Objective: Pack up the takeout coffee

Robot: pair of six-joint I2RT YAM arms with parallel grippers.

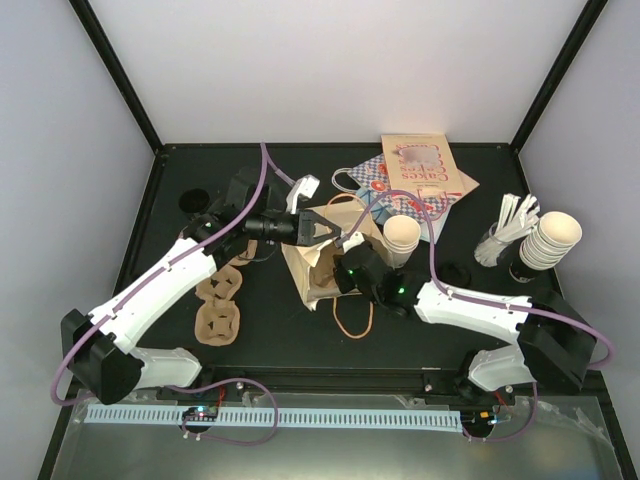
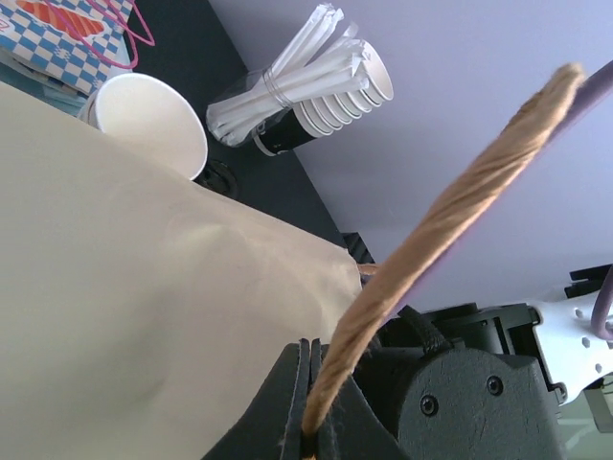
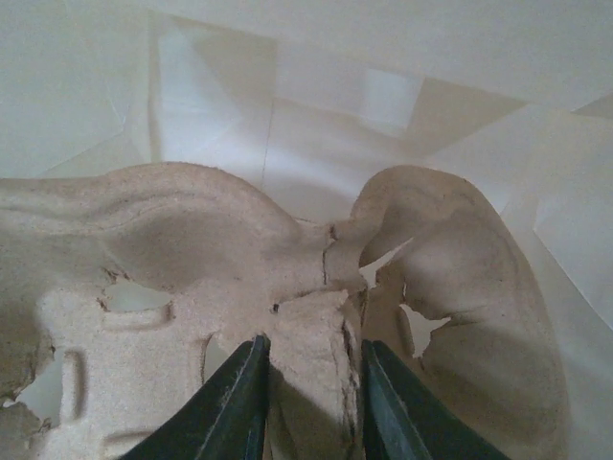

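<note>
Packing looks barely begun: left hand (image 2: 312, 417) pinched on the handle (image 2: 450, 201) of the tan bag (image 2: 144, 316); right hand (image 3: 311, 402) inside it, clamped on a cardboard cup carrier (image 3: 220, 259); lidded coffee not visible anywhere.

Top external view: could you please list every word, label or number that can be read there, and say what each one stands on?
Red lettering on the flat tan paper bag: too blurred to read.
Print on the blue-checked bag: pattern only, nothing legible.
Stacked paper cups and wrapped straws: no text visible.
</note>
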